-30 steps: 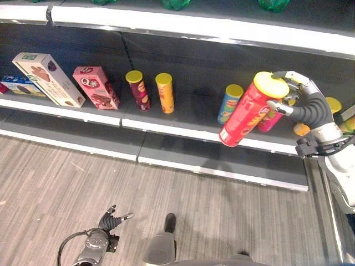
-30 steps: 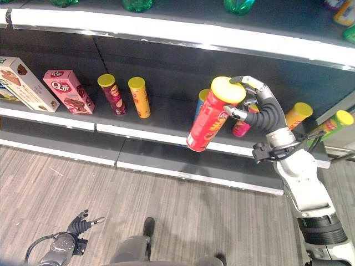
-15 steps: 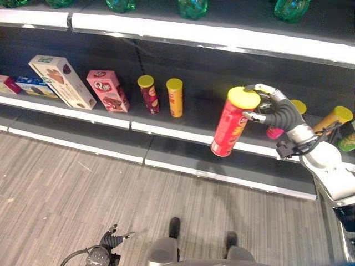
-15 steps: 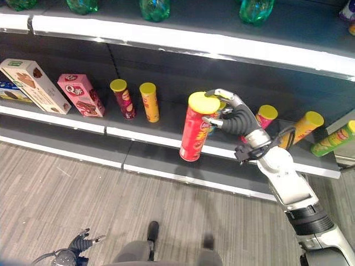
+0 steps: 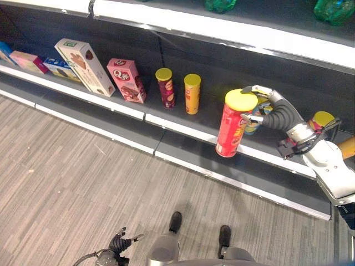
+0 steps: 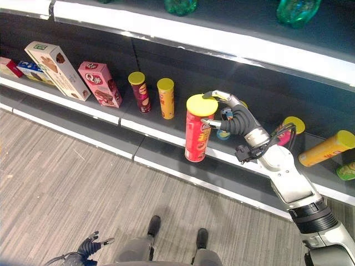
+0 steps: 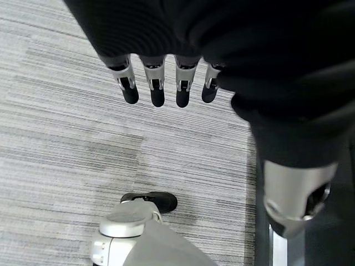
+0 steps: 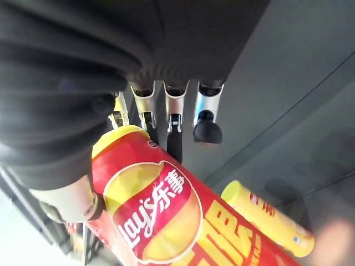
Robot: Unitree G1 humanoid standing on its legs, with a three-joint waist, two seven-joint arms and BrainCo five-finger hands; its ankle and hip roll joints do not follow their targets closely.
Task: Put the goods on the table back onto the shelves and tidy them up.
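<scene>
left eye view: red chip can (image 5: 233,124) upright at front lip of lower shelf (image 5: 183,128), yellow lid up.
r hand (image 5: 275,112): fingers curled round can's top, from can's 3 o'clock.
l hand (image 7: 161,83): low over floor (image 5: 66,166), fingers straight, holds nothing.
other stock: two small cans (image 5: 178,92) at 10 o'clock of red can; boxes (image 5: 105,71) further along at 9 o'clock.

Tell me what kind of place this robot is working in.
Likely a shop aisle or a mock-up of one: long dark shelves with white edge strips carry snack boxes and chip cans, with green bottles above, and the right hand holds a red can.
</scene>
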